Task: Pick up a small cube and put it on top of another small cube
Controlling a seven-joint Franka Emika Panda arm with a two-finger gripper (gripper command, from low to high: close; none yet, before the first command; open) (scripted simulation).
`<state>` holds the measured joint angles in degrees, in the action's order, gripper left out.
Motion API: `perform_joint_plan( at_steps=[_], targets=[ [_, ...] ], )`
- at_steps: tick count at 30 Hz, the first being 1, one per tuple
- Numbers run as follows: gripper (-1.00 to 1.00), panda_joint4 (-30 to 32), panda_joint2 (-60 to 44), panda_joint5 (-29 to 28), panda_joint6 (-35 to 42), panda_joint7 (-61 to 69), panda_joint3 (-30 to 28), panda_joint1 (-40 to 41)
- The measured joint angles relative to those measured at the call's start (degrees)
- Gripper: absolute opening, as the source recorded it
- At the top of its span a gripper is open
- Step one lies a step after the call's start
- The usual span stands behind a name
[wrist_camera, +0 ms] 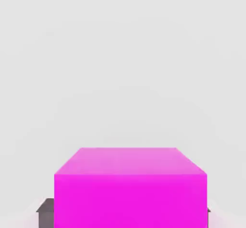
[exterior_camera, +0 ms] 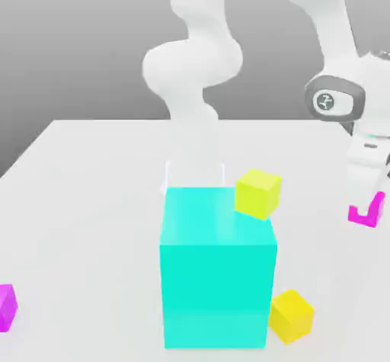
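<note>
My gripper (exterior_camera: 368,203) hangs at the exterior view's right edge, shut on a small magenta-pink cube (exterior_camera: 356,216) low over the white table (exterior_camera: 91,193). In the hand view that cube (wrist_camera: 130,174) sits squeezed between my two dark fingertips (wrist_camera: 46,212), gripper (wrist_camera: 129,216). I cannot tell whether the cube touches the table. A second small magenta-pink cube (exterior_camera: 4,307) lies at the exterior view's far left, near the front edge and partly cut off by the frame.
A big cyan block (exterior_camera: 217,269) stands in the middle front. One yellow cube (exterior_camera: 259,193) sits tilted by its upper right corner. Another yellow cube (exterior_camera: 291,315) lies at its lower right. The arm's white base (exterior_camera: 194,86) rises behind the block.
</note>
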<state>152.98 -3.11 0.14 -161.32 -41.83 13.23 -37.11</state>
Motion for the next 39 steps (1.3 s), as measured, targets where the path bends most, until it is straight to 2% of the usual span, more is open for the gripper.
perform_joint_plan(
  at_steps=[10, 31, 37, 39],
  targets=[
    [-1.0, -10.7, -3.0, 1.9, 4.4, 22.7, -6.1, 15.8],
    [-1.0, -29.7, -9.2, 9.0, 14.5, 73.8, -24.3, 48.6],
    [-1.0, -23.5, -10.8, 8.0, 17.2, 75.7, -31.4, 55.8],
    [-1.0, -22.7, -13.8, 9.5, 14.9, 76.8, -31.3, 57.1]
  ],
)
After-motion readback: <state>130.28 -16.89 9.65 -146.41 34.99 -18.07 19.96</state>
